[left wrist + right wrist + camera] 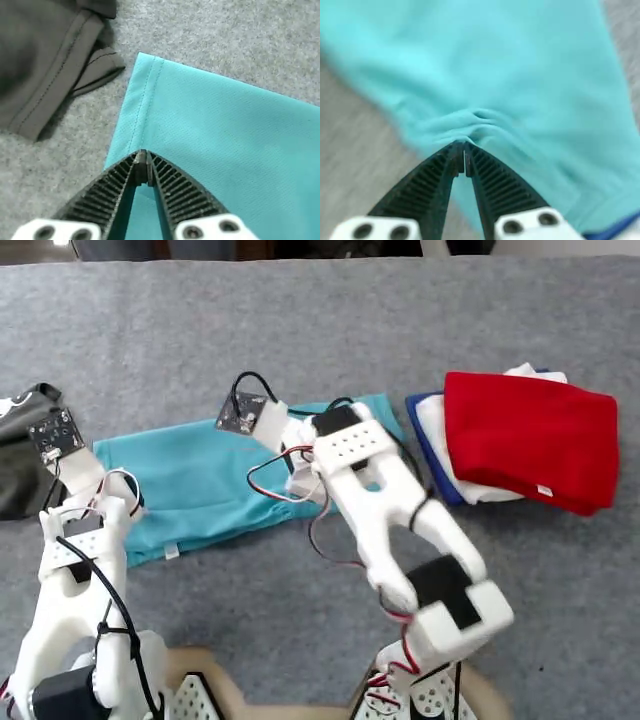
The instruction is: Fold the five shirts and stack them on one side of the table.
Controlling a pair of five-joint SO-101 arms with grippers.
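- Left hand (142, 169) is pinched shut on the teal shirt's (200, 485) hemmed end, beside the dark shirt (40, 65).
- Right hand (464, 159) clamps a pucker of the same shirt, spread on the tabletop (400, 320).

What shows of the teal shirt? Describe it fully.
The teal shirt lies flat on the grey table, between a dark shirt and a folded stack. It looks like thin knit fabric with a stitched hem. The left gripper is shut on its hemmed edge; the right gripper pinches it elsewhere, wrinkling the cloth.
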